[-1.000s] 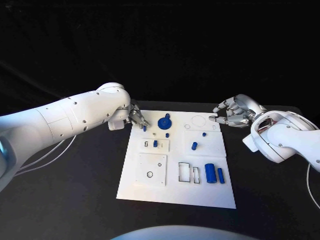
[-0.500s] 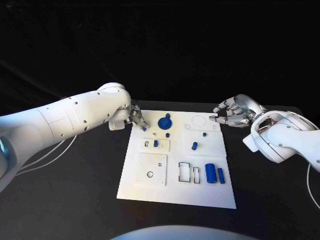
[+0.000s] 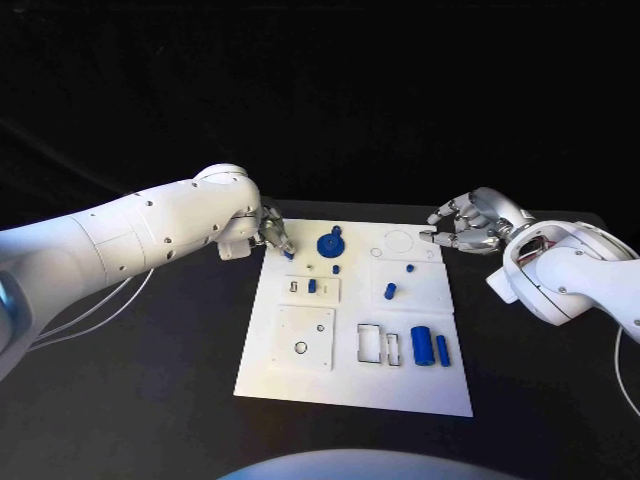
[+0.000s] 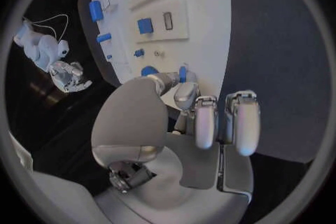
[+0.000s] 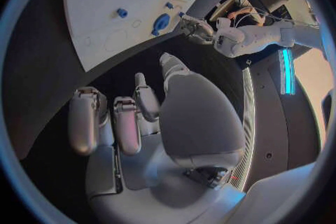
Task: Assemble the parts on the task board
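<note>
The left hand (image 3: 274,236) sits at the far left corner of the task board (image 3: 352,385), and from the head camera its fingers are in plain sight past the white forearm, with a small blue peg visible at their tips. The left wrist view shows the grasp closer: the peg (image 4: 182,74) is pinched between the thumb and a fingertip, standing roughly upright just above the board's edge, while the other fingers (image 4: 205,123) hang straight and hold nothing. Whether the peg touches the board cannot be told.

The right hand (image 3: 469,224) hovers off the far right corner of the board, over the black table (image 3: 147,400); its fingers are curled loosely inward, and the right wrist view shows nothing in them.

On the board, a blue disc-shaped part (image 3: 329,243) lies near the far edge beside the left hand, and a large blue cylinder (image 3: 421,346) with a thinner blue rod (image 3: 441,350) touching or just beside it lies near the right edge. The smaller blue pieces mid-board are too tiny to identify.
</note>
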{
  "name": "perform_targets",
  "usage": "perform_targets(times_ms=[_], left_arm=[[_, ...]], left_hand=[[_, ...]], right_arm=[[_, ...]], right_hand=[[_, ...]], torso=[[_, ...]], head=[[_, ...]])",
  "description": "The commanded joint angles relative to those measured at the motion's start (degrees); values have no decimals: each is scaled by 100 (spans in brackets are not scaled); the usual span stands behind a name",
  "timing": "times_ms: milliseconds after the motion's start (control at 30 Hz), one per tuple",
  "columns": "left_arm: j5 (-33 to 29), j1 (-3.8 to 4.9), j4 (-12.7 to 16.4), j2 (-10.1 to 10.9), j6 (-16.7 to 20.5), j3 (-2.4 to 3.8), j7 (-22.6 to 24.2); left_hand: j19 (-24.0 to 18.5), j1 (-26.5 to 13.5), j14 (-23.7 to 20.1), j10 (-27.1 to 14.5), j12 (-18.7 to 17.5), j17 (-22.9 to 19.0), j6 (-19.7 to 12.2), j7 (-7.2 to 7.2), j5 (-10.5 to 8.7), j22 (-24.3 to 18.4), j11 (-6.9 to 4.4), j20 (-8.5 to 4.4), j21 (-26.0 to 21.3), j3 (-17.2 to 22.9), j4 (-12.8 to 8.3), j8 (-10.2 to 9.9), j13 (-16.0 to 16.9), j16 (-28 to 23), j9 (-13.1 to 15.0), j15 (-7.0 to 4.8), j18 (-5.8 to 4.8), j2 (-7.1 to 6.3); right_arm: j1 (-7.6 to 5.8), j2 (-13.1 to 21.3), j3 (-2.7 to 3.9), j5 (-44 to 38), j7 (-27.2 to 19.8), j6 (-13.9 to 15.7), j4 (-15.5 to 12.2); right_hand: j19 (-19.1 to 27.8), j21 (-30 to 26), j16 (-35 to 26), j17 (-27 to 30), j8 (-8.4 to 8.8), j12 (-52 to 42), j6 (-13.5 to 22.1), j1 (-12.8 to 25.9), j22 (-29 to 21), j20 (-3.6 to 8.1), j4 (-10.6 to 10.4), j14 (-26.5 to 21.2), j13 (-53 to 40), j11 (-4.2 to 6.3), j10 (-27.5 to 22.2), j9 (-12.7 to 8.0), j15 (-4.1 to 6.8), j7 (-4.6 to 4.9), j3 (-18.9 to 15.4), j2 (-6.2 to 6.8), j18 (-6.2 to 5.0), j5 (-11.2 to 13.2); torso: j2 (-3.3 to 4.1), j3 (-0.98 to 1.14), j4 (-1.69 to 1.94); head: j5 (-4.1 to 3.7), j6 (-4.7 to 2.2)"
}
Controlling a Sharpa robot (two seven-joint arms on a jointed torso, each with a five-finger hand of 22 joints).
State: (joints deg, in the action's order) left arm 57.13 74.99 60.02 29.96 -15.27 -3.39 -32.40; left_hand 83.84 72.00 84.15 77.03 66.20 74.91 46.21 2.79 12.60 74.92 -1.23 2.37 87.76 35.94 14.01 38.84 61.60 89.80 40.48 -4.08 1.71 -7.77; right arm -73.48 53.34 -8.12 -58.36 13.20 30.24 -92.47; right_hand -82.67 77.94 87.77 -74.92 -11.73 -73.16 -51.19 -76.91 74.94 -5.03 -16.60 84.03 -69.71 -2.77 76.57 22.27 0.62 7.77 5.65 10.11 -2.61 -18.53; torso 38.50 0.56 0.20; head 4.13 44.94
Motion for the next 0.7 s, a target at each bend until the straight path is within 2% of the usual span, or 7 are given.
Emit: perform_targets(times_ms=[33,133,200,333,567,700], left_arm=[[-438,0,147,83,261,10,117],[-610,0,323,199,383,15,113],[-757,0,493,303,495,18,106],[-929,-11,872,513,694,19,102],[-801,-133,1550,918,944,19,110],[-559,-207,1855,1118,992,17,120]], left_hand=[[423,-177,585,48,18,1509,-43,7,74,1334,-7,-33,-35,811,-683,416,1,20,428,-30,-89,-46],[415,-265,585,45,11,1509,-55,3,185,1329,-4,-34,-47,943,-777,492,-12,20,454,-36,-86,-84],[391,-312,585,-47,-166,1509,-45,0,234,1309,-7,-35,-80,997,-834,516,-218,20,451,-38,-76,-119],[390,-387,585,-117,-331,1509,-12,-6,342,1309,-18,-39,-83,1069,-923,529,-409,20,424,-42,-75,-153],[397,-482,585,-82,-344,1509,52,-21,511,1318,-37,-52,-76,1155,-1034,569,-440,20,397,-58,-78,-190],[395,-493,585,-65,-327,1509,70,-26,529,1316,-42,-55,-80,1174,-1061,577,-425,20,391,-61,-77,-199]], right_arm=[[3,-5,0,-31,-8,-52,1],[3,-3,0,-32,-14,-54,1],[3,2,0,-32,-21,-48,-2],[3,10,0,-32,-28,-43,-8],[3,30,0,-32,-23,-50,-17],[3,39,0,-32,-21,-50,-21]], right_hand=[[26,-24,-36,-841,-21,9,16,54,682,-6,0,439,-8,-8,-31,6,52,-23,24,-23,-75,13],[22,-21,-37,-839,-22,1,17,54,685,-6,0,439,-16,-7,-23,7,52,-24,29,-26,-74,6],[27,-29,-42,-826,-23,8,17,54,680,-6,0,436,-7,-7,-28,8,52,-24,30,-26,-76,4],[29,-33,-42,-826,-23,13,17,54,678,-6,1,436,-2,-7,-31,8,52,-24,31,-26,-77,1],[29,-33,-42,-826,-23,13,17,54,678,-6,1,436,-2,-7,-31,8,52,-24,31,-26,-77,1],[29,-33,-42,-826,-23,13,17,54,678,-6,1,436,-2,-7,-31,8,52,-24,31,-26,-77,1]], torso=[[-6,6,6],[-10,6,6],[-11,7,9],[-3,6,4],[-6,2,5],[-13,0,16]], head=[[12,7],[5,13],[-17,7],[12,1],[-26,24],[-21,32]])
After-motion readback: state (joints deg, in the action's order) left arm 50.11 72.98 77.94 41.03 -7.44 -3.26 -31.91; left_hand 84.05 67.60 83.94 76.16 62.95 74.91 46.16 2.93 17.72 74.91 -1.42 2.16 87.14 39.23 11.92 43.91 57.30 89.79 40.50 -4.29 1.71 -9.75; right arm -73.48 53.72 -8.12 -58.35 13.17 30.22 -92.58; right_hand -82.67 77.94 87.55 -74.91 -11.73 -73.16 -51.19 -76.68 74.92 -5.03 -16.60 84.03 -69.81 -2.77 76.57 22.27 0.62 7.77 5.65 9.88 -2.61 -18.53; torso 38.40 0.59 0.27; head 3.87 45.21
